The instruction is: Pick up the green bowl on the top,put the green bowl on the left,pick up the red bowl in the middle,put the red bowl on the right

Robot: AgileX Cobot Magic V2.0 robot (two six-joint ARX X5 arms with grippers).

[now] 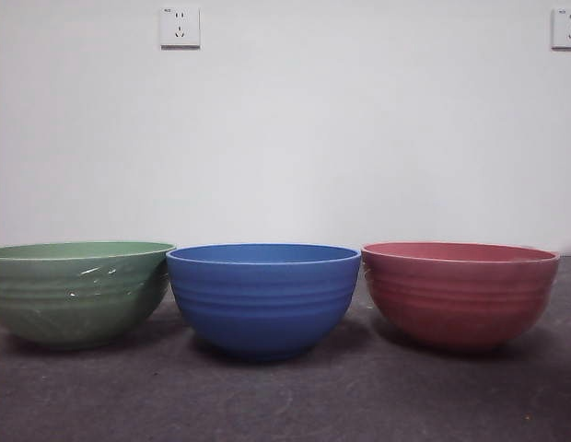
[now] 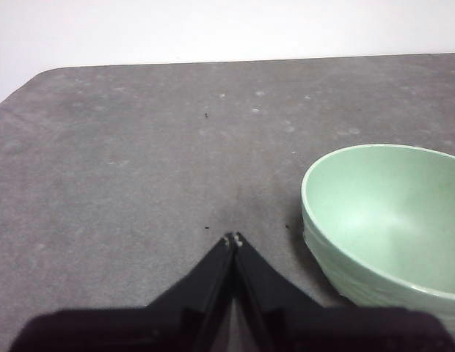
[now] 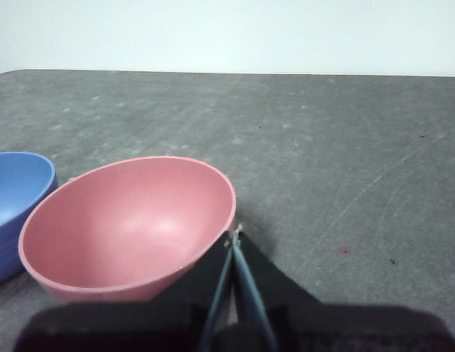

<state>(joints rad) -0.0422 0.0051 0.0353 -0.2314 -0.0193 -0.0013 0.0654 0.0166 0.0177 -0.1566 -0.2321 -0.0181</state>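
Observation:
Three bowls stand in a row on the grey table in the front view. The green bowl point(image 1: 75, 293) is at the left, a blue bowl point(image 1: 263, 298) in the middle and the red bowl point(image 1: 459, 293) at the right. All are upright and empty. My left gripper point(image 2: 233, 239) is shut with nothing in it, hovering over bare table beside the green bowl point(image 2: 389, 220). My right gripper point(image 3: 235, 236) is shut and empty too, its tips close to the rim of the red bowl point(image 3: 128, 227). Neither arm shows in the front view.
The blue bowl point(image 3: 15, 209) sits just past the red one in the right wrist view. Behind the table is a white wall with two sockets point(image 1: 180, 27). The grey table point(image 2: 139, 147) stretches past both grippers to its far edge.

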